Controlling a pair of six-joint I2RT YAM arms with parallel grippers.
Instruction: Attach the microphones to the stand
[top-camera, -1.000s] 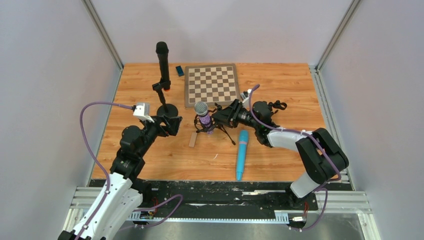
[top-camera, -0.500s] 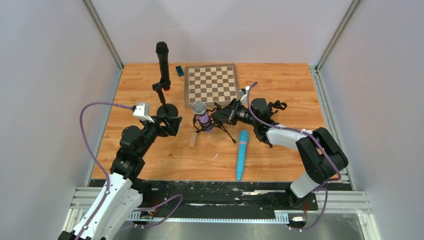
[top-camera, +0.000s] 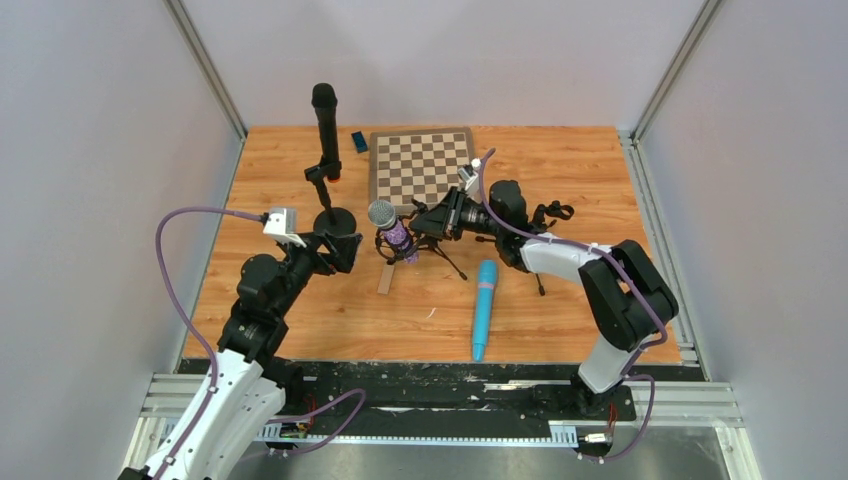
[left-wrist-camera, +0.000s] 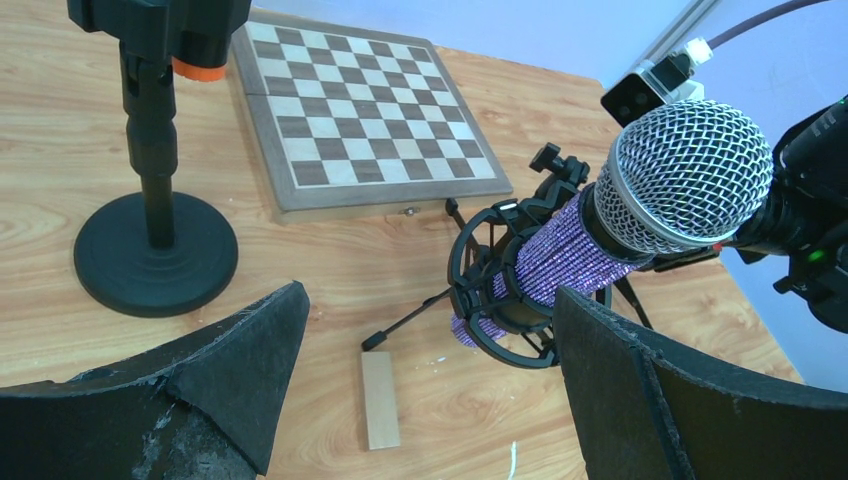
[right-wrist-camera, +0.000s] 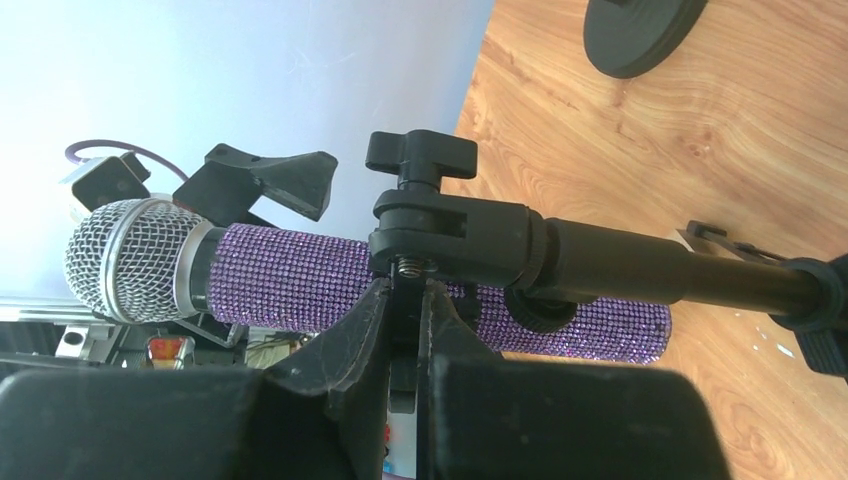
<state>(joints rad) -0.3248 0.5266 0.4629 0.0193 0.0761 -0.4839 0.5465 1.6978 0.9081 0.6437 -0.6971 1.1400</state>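
Purple microphone (left-wrist-camera: 600, 232) sits tilted in the shock mount (left-wrist-camera: 497, 290), grille toward my spread left pincer (left-wrist-camera: 430, 305). My right pincer (right-wrist-camera: 405, 300) pinches the swivel joint (right-wrist-camera: 450, 235); the light blue microphone (top-camera: 484, 305) lies nearer my right arm, lengthwise toward my bases.

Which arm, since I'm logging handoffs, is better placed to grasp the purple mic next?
Probably left: the left gripper is open and faces the purple mic close by, while the right gripper is shut on the tripod stand holding it.

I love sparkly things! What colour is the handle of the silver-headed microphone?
The microphone handle is purple; the right wrist view shows it best.
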